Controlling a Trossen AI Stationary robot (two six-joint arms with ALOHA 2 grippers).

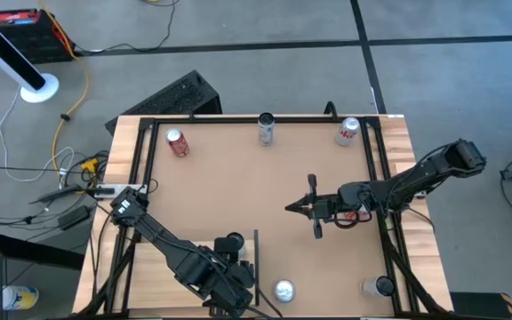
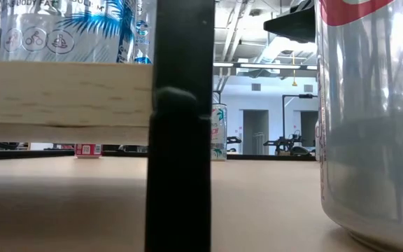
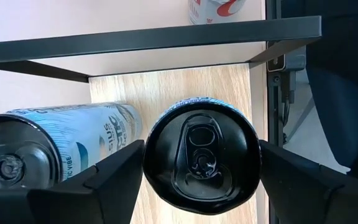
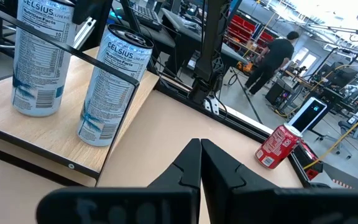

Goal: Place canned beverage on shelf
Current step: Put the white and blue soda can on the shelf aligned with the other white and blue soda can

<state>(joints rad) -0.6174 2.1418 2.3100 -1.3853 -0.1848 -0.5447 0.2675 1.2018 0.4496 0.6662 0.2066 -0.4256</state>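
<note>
A rigid, smooth, likely slippery can [image 3: 201,163] is being held mid-wall on the shelf [image 3: 173,93] by the wide-spread left pincer [image 3: 197,180], the right pincer [image 4: 201,165] shut, empty.

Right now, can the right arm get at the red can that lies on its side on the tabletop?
Probably yes. Only bare tabletop lies between the right hand and the red can, and nothing stands in the way. The hand is shut, so it would have to open first.
</note>
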